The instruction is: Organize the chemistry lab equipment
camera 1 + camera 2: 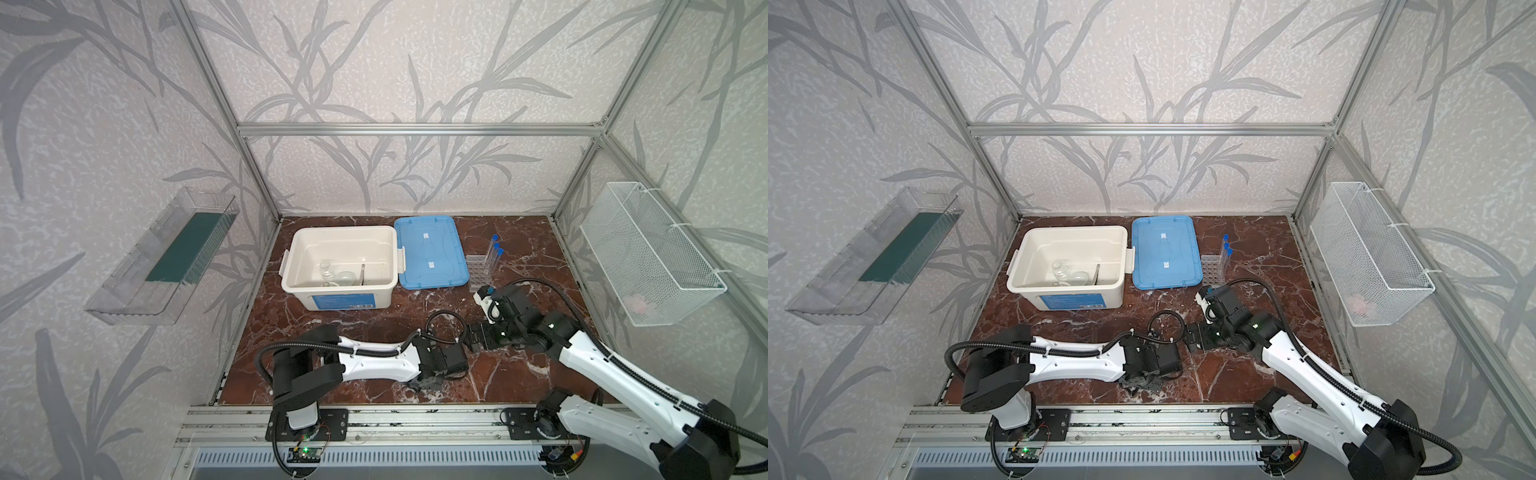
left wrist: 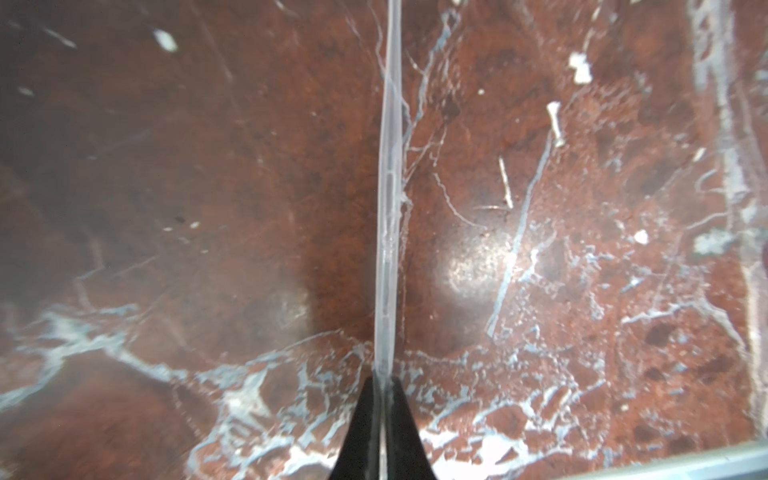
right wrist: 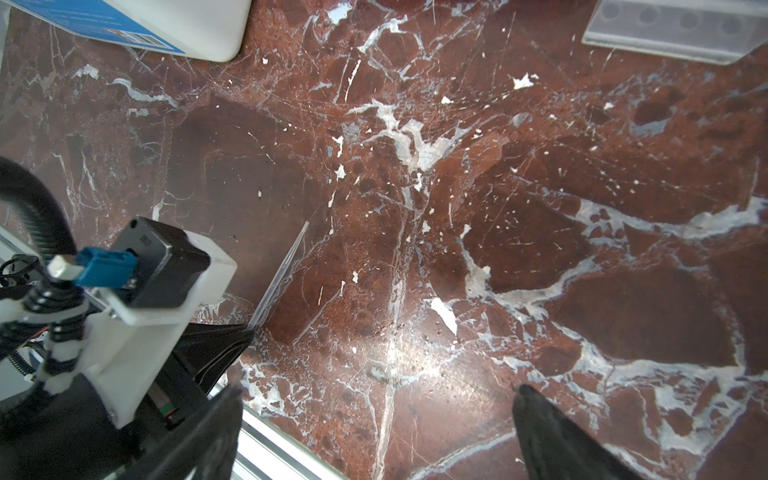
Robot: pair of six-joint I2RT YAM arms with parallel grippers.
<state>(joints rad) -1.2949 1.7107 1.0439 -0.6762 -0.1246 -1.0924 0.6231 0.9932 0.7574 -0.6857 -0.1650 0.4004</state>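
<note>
My left gripper point(image 2: 384, 380) points down over the front middle of the red marble table point(image 1: 374, 324) and is shut on a thin clear flat strip point(image 2: 388, 208), seen edge-on. The same strip point(image 3: 282, 272) sticks out from the black left fingertips in the right wrist view. My right gripper point(image 3: 378, 392) is open beside it, with nothing between its fingers. In both top views three blue-capped test tubes point(image 1: 495, 257) point(image 1: 1226, 253) stand in the clear grid rack point(image 1: 477, 272) point(image 1: 1211, 268). Two clear glass vessels point(image 1: 332, 272) and the metal tweezers point(image 1: 363, 272) lie inside the white tub point(image 1: 340, 232).
The tub's blue lid point(image 1: 430, 253) lies flat between the tub and the rack. A clear shelf point(image 1: 166, 257) hangs on the left wall and a white wire basket point(image 1: 648, 257) on the right wall. An aluminium rail point(image 1: 374, 419) runs along the front edge.
</note>
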